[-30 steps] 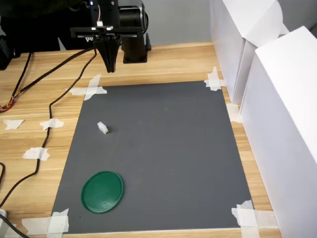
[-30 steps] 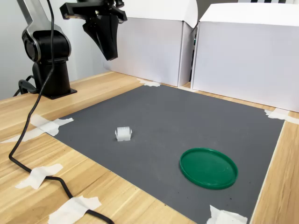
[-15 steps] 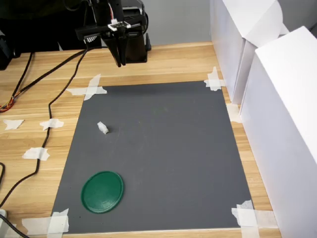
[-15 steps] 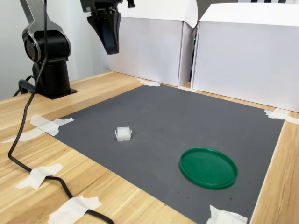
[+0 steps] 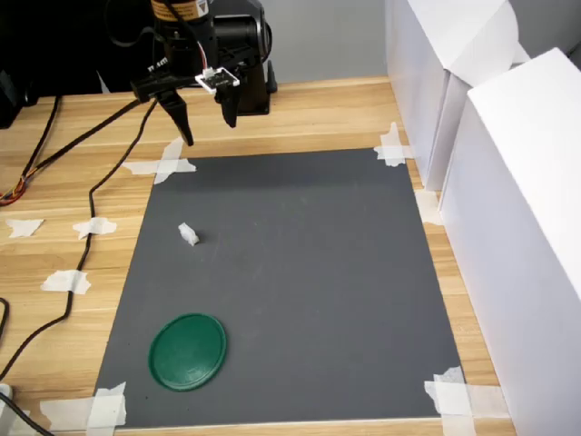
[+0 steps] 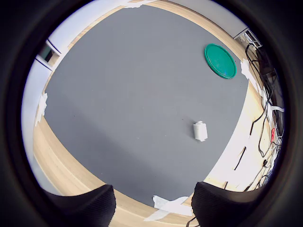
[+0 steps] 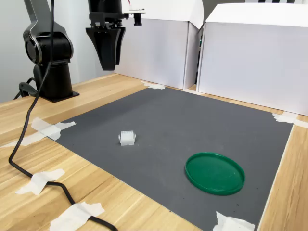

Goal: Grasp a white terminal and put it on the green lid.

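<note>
The white terminal (image 5: 188,234) is a tiny white block lying on the grey mat (image 5: 300,272), toward the first exterior view's left; it also shows in the second exterior view (image 7: 127,138) and the wrist view (image 6: 200,131). The green lid (image 5: 188,351) lies flat near the mat's front corner and is bare (image 7: 214,173) (image 6: 220,60). My gripper (image 5: 207,125) hangs open and empty high above the mat's far edge, well away from the terminal. Its fingers (image 6: 90,208) frame the wrist view. In the second exterior view the gripper (image 7: 109,60) points straight down.
Tall white boxes (image 5: 508,182) wall off the first exterior view's right side. The arm's black base (image 7: 50,72) stands on the wooden table (image 5: 327,113) behind the mat. A black cable (image 5: 86,245) and white tape pieces (image 5: 163,163) lie along the mat's left edge.
The gripper's fingers, together in the earlier frames, now stand spread apart. The wrist has turned and stayed high near the mat's far edge. Terminal and lid have not moved.
</note>
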### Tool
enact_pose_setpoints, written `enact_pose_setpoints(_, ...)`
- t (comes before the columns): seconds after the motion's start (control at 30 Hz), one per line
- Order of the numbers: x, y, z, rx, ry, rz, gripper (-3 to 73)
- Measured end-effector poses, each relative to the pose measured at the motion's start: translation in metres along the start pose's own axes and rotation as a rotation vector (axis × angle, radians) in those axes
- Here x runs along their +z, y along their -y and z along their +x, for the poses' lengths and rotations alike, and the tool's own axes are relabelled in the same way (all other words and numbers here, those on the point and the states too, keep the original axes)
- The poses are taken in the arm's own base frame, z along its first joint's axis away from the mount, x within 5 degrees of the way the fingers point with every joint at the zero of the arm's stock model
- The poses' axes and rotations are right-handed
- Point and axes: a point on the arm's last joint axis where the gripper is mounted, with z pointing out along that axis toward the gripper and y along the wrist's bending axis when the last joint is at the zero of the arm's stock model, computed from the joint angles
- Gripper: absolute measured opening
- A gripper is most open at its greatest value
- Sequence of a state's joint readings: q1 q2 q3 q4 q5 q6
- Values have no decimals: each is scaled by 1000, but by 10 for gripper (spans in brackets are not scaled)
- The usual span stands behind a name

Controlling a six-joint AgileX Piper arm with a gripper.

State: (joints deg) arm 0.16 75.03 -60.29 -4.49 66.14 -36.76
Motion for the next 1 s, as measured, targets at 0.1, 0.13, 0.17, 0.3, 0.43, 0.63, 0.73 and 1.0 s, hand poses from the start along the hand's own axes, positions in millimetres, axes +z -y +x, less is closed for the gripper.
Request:
enact_pose_setpoints(0.1,-7,7,-6,-3,-7,6,704)
enact_pose_setpoints(0.13,-9,9,-8,-8,-4,15,704)
enact_pose_setpoints(0.17,-11,10,-9,-16,0,28,704)
enact_pose_setpoints(0.3,-13,16,-9,-58,3,78,704)
enact_pose_setpoints(0.43,-12,28,-4,-46,40,86,704)
enact_pose_setpoints(0.63,1,55,15,-19,72,45,704)
enact_pose_setpoints(0.73,13,66,18,-16,63,33,704)
enact_pose_setpoints(1.0,57,82,8,-45,32,-3,701)
